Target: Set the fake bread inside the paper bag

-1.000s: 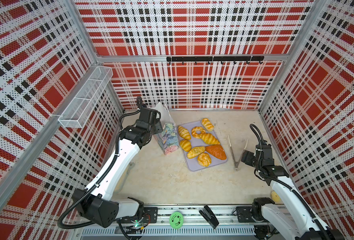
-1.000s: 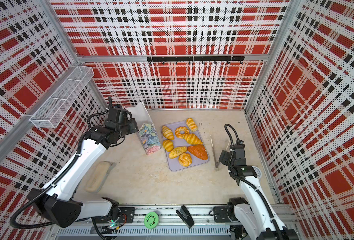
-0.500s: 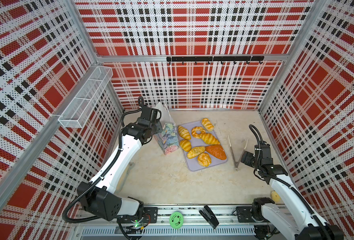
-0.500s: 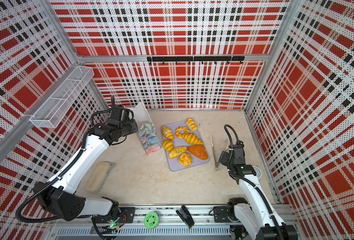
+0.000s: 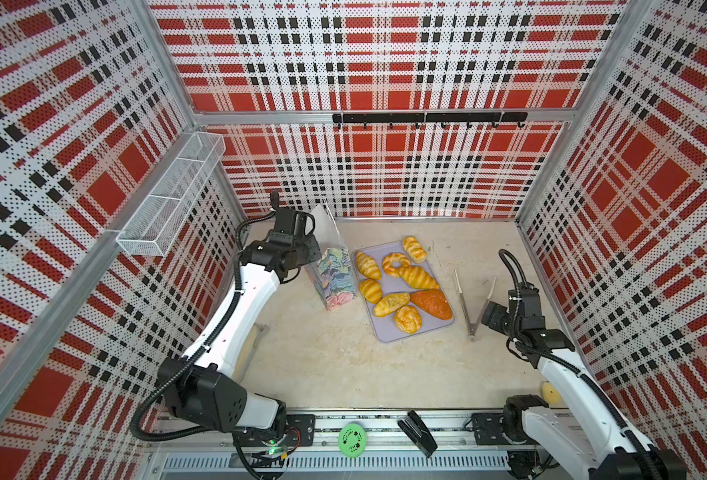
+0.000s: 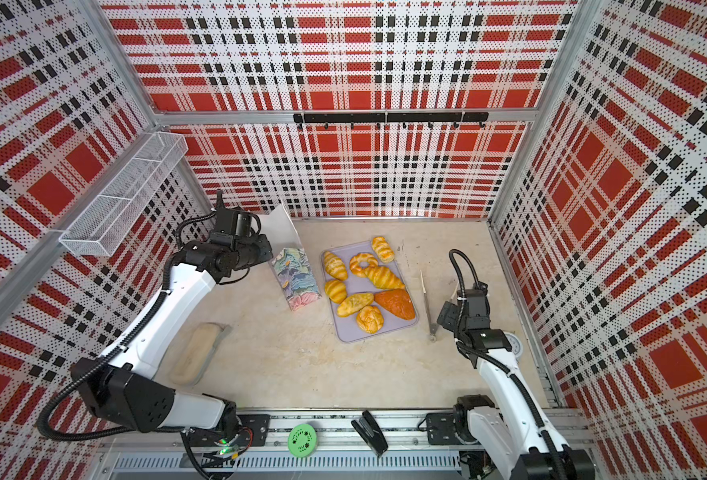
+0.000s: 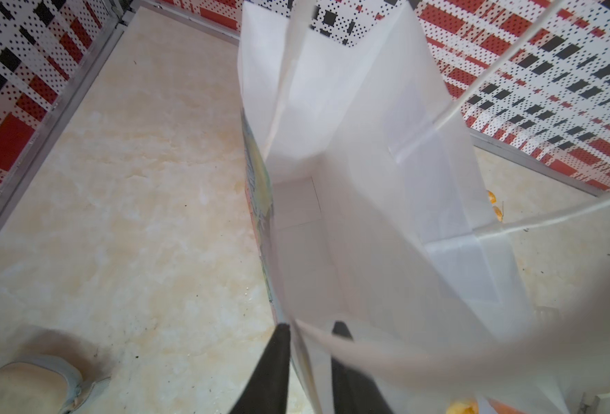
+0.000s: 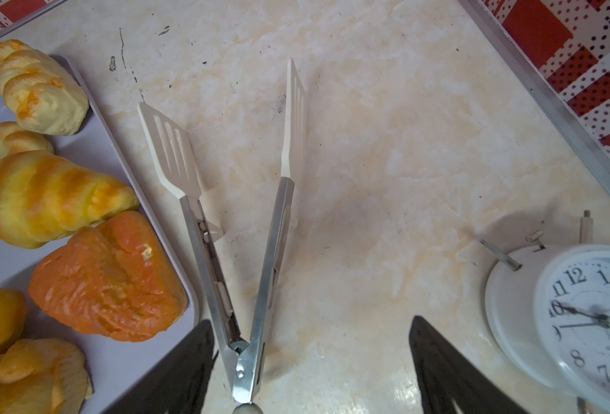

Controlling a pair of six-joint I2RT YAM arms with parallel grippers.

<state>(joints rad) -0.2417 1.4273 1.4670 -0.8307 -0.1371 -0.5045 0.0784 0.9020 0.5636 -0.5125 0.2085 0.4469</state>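
Note:
The paper bag [image 5: 335, 278] [image 6: 298, 278] stands upright left of the tray, flower print outside, white inside. In the left wrist view I look down into the paper bag [image 7: 350, 179], which holds nothing. My left gripper [image 7: 310, 326] [image 5: 311, 252] is shut on the bag's near rim, one finger outside and one inside. Several fake bread pieces lie on the lavender tray [image 5: 385, 334], among them a croissant [image 5: 418, 277] [image 8: 45, 197] and a dark orange loaf [image 5: 431, 304] [image 8: 106, 279]. My right gripper [image 8: 310, 320] [image 5: 489, 318] is open over the hinge end of the metal tongs [image 8: 246, 286].
The tongs [image 5: 472, 299] lie right of the tray. A white alarm clock [image 8: 583, 315] [image 6: 514, 343] sits by the right wall. A beige pad [image 6: 198, 349] lies front left. A wire basket [image 5: 169, 199] hangs on the left wall. A stapler [image 5: 420, 432] and green disc [image 5: 352, 438] rest on the front rail.
My left gripper's jaws have come together on the bag's rim, with the arm shifting slightly. The right arm and the bread have not moved.

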